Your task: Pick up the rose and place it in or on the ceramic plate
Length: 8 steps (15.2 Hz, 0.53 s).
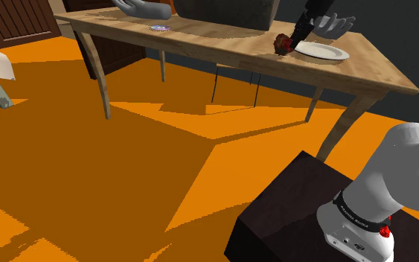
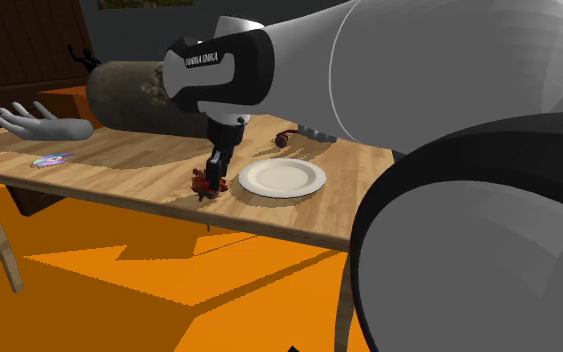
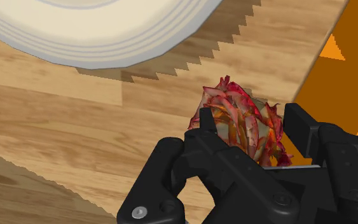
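We have the gripper [image 3: 250, 127] clamped on the rose [image 3: 234, 111] near the tabletop [image 3: 56, 127] edge, just beside the plate [image 3: 107, 38]; moving it onto the plate and releasing remain.

Shoulder view: high, beside and behind the stand [image 1: 293, 205] at its lower right; faces down across the orange floor [image 1: 126, 164] to the bench [image 1: 222, 45], far off along its top edge. Second exterior view: close in, above bench height, tucked behind the arm [image 2: 449, 90], whose bulk takes its right half; faces along the bench top. Wrist view: very near, looks along the pincer [image 3: 250, 127] onto the bench's edge. All three share the plate [image 2: 284, 179], the rose [image 3: 234, 108] and that bench edge; both exterior views share the grey hand model [image 1: 144, 9].
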Motion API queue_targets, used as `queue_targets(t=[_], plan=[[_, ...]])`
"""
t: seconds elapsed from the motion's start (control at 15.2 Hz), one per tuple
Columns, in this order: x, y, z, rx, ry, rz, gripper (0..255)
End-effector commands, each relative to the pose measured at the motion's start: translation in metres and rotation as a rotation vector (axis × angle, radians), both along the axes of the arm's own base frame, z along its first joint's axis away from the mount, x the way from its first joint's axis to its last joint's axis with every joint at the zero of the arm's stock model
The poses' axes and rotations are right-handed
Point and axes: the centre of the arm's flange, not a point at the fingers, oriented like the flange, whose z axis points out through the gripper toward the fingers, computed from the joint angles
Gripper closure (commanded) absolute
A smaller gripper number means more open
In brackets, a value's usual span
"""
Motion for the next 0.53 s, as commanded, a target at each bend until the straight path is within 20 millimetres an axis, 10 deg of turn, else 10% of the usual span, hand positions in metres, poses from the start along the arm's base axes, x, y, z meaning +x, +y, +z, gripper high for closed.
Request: queue_targets(t=[0.0,0.46], plan=[[-0.0003,0.0047,-0.0065,0.011,0.032,0.009,255],[0.0002,0.0033,-0.0069,0.012,0.032,0.009,255]])
